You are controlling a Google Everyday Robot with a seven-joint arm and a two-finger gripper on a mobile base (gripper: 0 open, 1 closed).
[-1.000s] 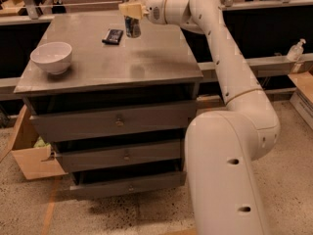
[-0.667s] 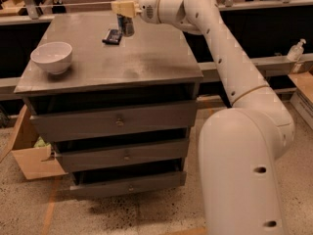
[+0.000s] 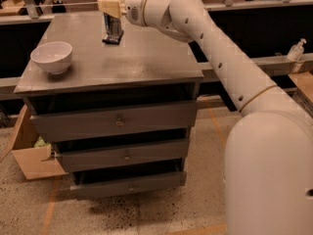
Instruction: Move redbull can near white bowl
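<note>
The redbull can [image 3: 111, 23], slim and silvery, is held upright in the air above the far middle of the grey cabinet top [image 3: 146, 62]. My gripper [image 3: 109, 7] reaches in from the right and is shut on the can's upper part. The can's base is in the air and only overlaps a flat black object [image 3: 112, 39] in the view. The white bowl [image 3: 51, 57] sits at the near left of the top, well apart from the can and to its front left.
The cabinet has three drawers [image 3: 117, 124] below the top. A cardboard box [image 3: 30, 155] lies on the floor at the left. A clear pump bottle [image 3: 297, 50] stands on a ledge at the right. My white arm [image 3: 220, 58] spans the right side.
The gripper has moved left above the far part of the top with the can in it, closer to the black object. The bowl has not moved on the top.
</note>
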